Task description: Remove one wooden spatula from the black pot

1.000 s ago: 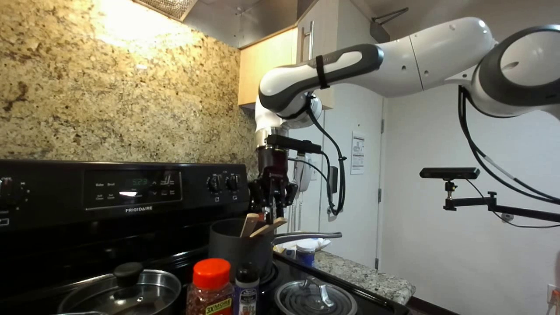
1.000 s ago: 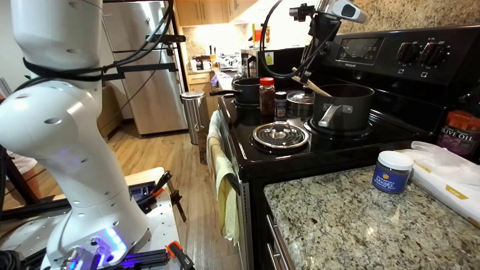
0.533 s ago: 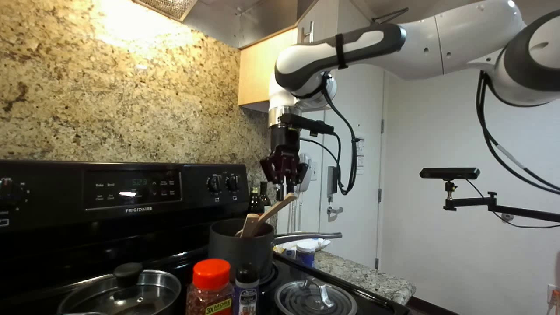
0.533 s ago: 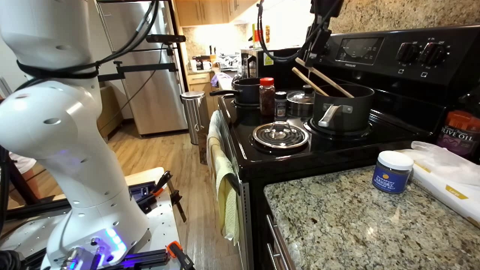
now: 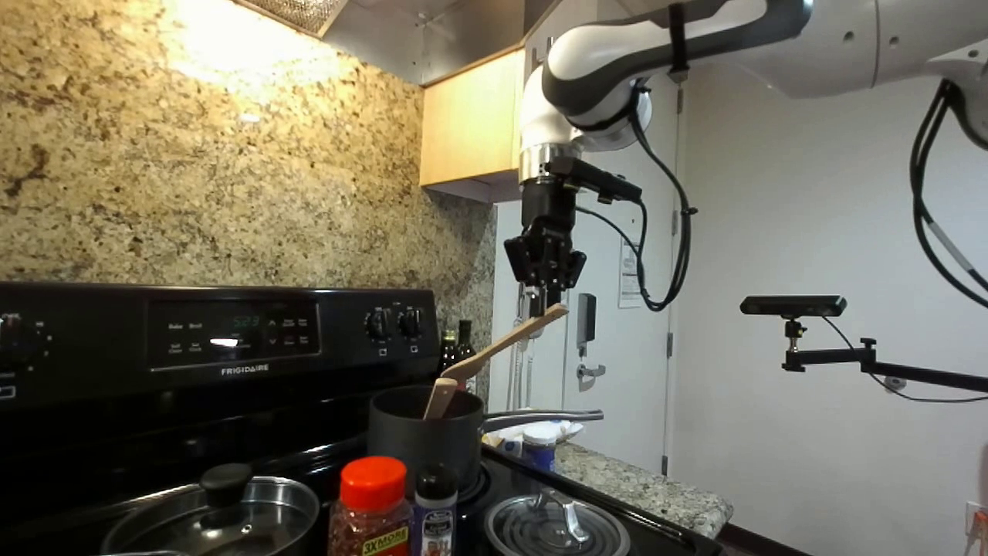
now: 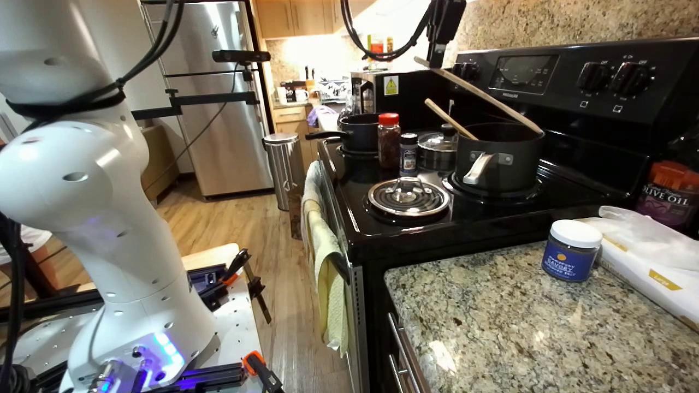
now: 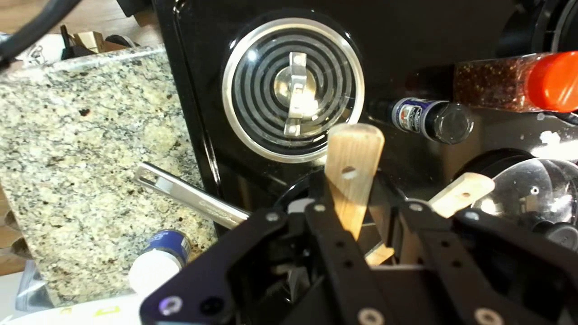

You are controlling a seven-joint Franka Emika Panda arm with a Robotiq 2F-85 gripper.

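Note:
My gripper [image 5: 545, 300] is shut on the handle of a pale wooden spatula [image 5: 505, 340], near its upper end. The spatula slants down toward the black pot [image 5: 424, 448]. In an exterior view the spatula [image 6: 480, 94] has its lower end at the rim of the pot [image 6: 499, 164]; I cannot tell whether it touches. In the wrist view the handle end [image 7: 354, 155] sticks out past my fingers [image 7: 352, 189]. Another wooden utensil [image 5: 440, 398] leans in the pot, also visible in the wrist view [image 7: 463, 194]. The pot's inside is mostly hidden.
A red-capped jar [image 5: 373, 494] and a spice bottle [image 6: 408, 153] stand near the pot. A glass lid [image 6: 408, 196] lies on the front burner. A lidded steel pan [image 5: 224, 517] is beyond. A blue salt jar [image 6: 572, 250] stands on the granite counter [image 6: 524, 327].
My gripper has risen and moved away from the stove's back panel, drawing the spatula up and out of the pot's depth. The other utensil has stayed leaning in the pot.

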